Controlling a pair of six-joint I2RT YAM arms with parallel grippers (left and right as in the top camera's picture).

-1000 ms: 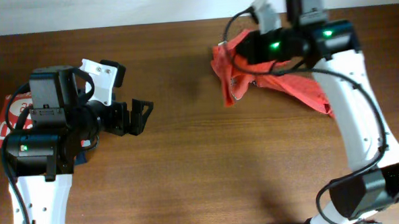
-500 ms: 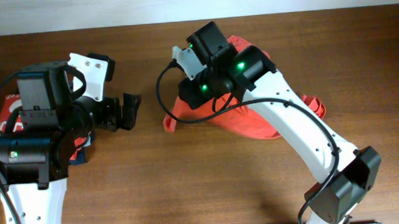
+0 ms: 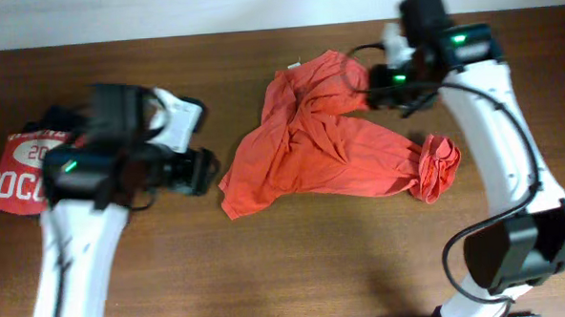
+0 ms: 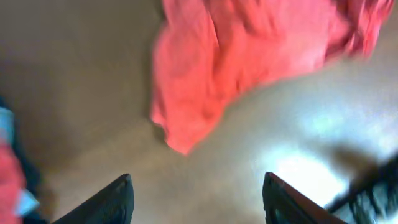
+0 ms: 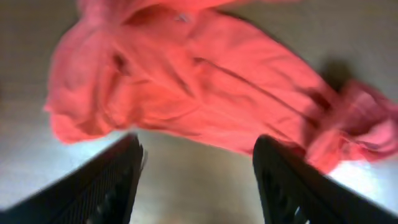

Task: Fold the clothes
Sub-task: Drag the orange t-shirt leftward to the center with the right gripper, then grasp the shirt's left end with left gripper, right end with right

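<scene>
My left jaws and right jaws both stand well apart, holding nothing, short of the crumpled orange-red T-shirt (image 3: 311,148) lying in the middle of the bench (image 3: 297,273). Only the overhead shows the white print on the red shirt (image 3: 16,180) at the left edge.

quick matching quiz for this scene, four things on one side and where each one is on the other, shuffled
1 orange shirt
2 red printed shirt
3 left gripper
4 right gripper

a near the far edge of the table
b crumpled mid-table
c at the table's left edge
d between the two shirts

Pairs: 1-b, 2-c, 3-d, 4-a
</scene>
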